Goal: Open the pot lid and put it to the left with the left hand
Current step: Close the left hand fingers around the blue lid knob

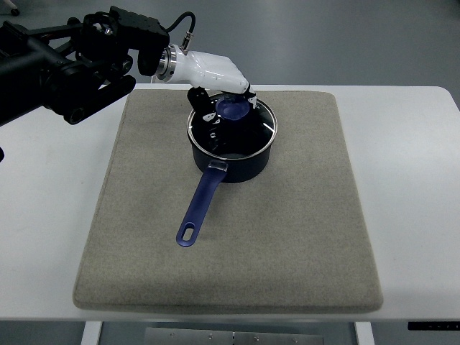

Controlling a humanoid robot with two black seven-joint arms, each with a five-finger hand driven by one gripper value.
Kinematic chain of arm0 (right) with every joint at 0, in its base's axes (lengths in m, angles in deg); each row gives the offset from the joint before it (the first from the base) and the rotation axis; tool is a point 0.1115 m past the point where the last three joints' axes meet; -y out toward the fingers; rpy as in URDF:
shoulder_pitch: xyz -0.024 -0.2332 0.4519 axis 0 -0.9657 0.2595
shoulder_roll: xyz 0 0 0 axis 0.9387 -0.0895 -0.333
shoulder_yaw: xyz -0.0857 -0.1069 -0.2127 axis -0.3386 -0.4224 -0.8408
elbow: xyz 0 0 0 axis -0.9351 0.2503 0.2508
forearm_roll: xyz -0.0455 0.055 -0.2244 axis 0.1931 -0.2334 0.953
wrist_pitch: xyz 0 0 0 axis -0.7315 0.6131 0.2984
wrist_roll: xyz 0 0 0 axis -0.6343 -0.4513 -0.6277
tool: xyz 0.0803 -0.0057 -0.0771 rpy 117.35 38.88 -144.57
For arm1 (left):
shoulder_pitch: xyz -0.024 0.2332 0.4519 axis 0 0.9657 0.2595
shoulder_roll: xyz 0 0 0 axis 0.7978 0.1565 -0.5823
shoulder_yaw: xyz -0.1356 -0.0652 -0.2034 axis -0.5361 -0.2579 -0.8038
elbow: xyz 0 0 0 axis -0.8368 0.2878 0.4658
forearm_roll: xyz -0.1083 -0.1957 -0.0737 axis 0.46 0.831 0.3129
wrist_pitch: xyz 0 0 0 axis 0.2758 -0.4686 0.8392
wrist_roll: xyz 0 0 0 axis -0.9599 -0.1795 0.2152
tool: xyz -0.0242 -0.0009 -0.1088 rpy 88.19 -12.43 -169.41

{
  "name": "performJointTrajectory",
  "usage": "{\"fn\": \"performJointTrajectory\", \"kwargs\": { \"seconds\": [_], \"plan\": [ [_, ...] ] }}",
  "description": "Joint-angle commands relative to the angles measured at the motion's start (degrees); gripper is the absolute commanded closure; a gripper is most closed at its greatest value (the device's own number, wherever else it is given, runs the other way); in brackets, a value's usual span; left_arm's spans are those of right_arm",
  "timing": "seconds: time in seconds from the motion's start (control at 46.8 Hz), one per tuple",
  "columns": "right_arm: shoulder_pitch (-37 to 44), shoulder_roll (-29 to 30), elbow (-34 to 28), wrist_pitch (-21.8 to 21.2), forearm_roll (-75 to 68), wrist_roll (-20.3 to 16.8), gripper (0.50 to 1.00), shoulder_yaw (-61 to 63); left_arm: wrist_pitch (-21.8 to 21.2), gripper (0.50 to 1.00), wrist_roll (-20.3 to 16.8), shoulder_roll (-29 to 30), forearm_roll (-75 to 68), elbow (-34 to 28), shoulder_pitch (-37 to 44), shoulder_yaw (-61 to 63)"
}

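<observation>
A dark blue pot [237, 167] stands on the grey mat [302, 237], its blue handle [201, 207] pointing toward the near left. A glass lid [255, 133] with a metal rim lies on the pot, and its blue knob [231, 109] shows at the far side. My left hand [219, 108], white with black fingers, comes in from the upper left and sits over the lid. Its fingers [205, 108] are curled around the blue knob. The lid looks seated on the pot rim.
The mat lies on a white table [50, 215]. Bare mat lies left of the pot [151, 144] and right of it. The black left arm [65, 65] crosses the table's far left corner.
</observation>
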Motion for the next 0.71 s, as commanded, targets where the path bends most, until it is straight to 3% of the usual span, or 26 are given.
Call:
{"fn": "performJointTrajectory", "kwargs": {
  "seconds": [0.0, 0.684],
  "plan": [
    [0.0, 0.0, -0.02, 0.0, 0.0, 0.0, 0.583, -0.02, 0.02, 1.0, 0.01, -0.02, -0.27, -0.08, -0.29, 0.03],
    [0.0, 0.0, -0.02, 0.0, 0.0, 0.0, 0.583, -0.02, 0.38, 1.0, 0.01, -0.11, 0.34, 0.01, -1.17, 0.03]
  ]
}}
